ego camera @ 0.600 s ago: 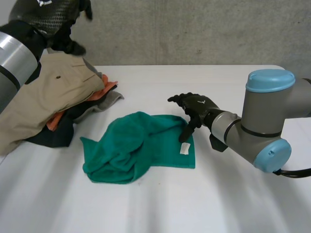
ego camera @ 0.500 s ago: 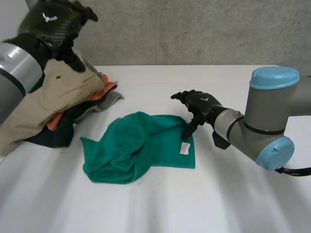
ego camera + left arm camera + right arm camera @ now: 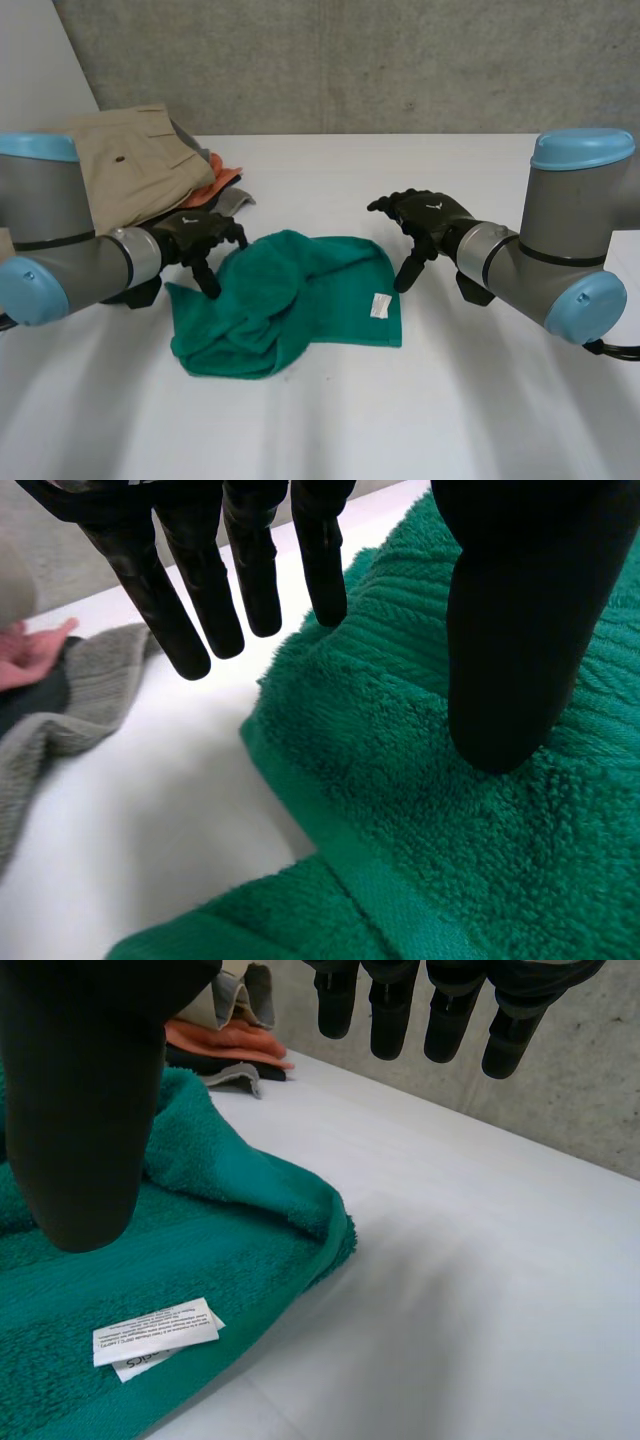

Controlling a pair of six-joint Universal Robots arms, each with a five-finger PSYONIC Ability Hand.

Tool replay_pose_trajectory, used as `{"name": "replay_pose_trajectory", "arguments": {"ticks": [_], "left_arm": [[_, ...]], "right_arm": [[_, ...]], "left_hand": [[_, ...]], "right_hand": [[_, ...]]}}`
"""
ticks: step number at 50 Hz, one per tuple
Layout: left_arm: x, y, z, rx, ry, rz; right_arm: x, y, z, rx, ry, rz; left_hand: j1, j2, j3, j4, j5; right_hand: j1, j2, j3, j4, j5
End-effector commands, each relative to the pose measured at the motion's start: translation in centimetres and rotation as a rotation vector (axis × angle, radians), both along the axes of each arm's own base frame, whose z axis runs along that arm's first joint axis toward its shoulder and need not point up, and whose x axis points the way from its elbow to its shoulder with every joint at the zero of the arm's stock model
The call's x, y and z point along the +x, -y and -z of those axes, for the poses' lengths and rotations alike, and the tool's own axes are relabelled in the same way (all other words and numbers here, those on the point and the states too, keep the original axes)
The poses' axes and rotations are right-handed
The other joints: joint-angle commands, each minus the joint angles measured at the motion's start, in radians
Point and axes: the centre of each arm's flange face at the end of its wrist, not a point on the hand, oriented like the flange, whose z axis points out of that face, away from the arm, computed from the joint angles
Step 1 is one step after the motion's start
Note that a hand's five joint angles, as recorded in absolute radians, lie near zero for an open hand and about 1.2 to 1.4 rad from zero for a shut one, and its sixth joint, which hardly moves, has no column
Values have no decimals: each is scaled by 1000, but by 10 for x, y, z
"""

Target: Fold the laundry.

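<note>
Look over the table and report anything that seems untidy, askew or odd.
The green terry towel lies crumpled, not flat: its side by the left hand is bunched into folds, while the side by the right hand lies smoother, white label up. Behind, the beige-topped clothes pile is loosely heaped.

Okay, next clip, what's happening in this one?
Both robot hands are at a crumpled green towel on the white table, neither holding it. The left hand is open at the towel's left edge, the right hand open at its right edge near the white label. A pile of other clothes sits beyond the left hand.
</note>
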Motion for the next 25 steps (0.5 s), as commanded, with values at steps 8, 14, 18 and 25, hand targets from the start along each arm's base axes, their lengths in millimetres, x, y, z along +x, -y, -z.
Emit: {"name": "replay_pose_trajectory", "arguments": {"ticks": [8,14,18,25], "left_arm": [[-8,19,9,-88,-26,-2],[-19,10,20,-45,18,41],[-23,11,9,-74,63,41],[-27,-5,-72,-246,82,0]], "right_arm": [[-1,-2,5,17,-5,-16],[-1,-1,4,11,-2,-13],[-3,1,3,7,-4,-5],[-7,7,-5,-22,1,16]], "left_hand": [[55,56,54,52,50],[447,448,446,444,442],[945,945,943,941,939],[945,945,943,941,939]], "right_hand": [[-32,-25,-22,-23,-39],[-32,-25,-22,-23,-39],[-32,-25,-22,-23,-39],[-32,-25,-22,-23,-39]]}}
